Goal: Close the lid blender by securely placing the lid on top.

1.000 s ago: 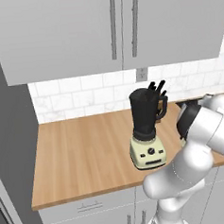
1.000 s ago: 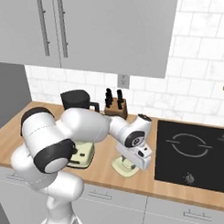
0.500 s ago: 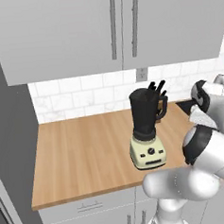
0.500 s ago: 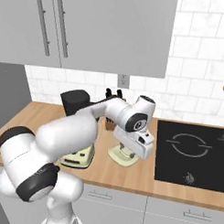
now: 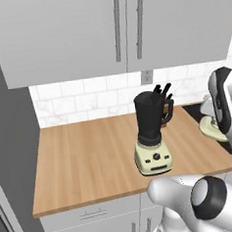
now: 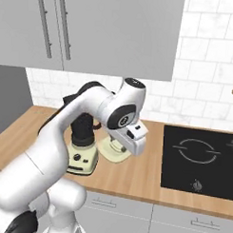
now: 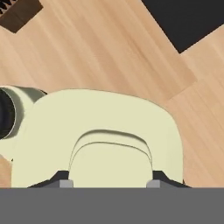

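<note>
Lid (image 7: 105, 131), pale cream and round, is held in the air above the wooden counter (image 5: 86, 159) just beside the blender (image 5: 152, 132), at about three o'clock from it in the left base view, between it and the black cooktop (image 6: 202, 159). The blender's black jar stands open on its cream base, knife block (image 5: 163, 92) behind it. The gripper (image 7: 109, 181) hangs right over the lid, fingertips (image 7: 63, 178) tight against either side of its raised centre, grasping it.
</note>
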Motion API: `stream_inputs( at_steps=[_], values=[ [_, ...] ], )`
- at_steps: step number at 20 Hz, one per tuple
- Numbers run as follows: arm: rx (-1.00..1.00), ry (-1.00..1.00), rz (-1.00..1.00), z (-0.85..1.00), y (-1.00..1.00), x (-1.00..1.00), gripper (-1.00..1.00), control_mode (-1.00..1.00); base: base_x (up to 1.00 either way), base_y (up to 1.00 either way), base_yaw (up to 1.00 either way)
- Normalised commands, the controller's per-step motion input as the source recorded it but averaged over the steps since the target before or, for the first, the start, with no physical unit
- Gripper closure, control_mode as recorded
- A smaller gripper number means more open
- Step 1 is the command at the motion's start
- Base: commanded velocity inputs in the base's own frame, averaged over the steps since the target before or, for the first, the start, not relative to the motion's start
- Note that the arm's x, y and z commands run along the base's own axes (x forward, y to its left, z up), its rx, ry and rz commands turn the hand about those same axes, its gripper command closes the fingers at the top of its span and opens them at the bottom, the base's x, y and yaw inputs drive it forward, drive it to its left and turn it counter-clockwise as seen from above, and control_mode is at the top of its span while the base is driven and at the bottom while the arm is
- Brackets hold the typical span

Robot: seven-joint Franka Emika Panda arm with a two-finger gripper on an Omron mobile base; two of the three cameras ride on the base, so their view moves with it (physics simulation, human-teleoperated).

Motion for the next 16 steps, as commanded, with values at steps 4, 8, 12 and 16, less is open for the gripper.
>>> stream_inputs(
  at_steps=[4,8,12,16],
  values=[
    [-0.09,-0.01,-0.03,1.0,0.53,-0.09,1.0,-1.0,0.0,0.0,0.0],
    [-0.09,0.0,-0.05,1.0,0.63,0.0,1.0,-1.0,0.0,0.0,0.0],
    [-0.04,0.0,-0.07,1.0,0.79,0.01,1.0,-1.0,0.0,0.0,0.0],
    [0.0,0.0,-0.08,0.48,0.62,0.22,1.0,-1.0,0.0,0.0,0.0]
  ],
)
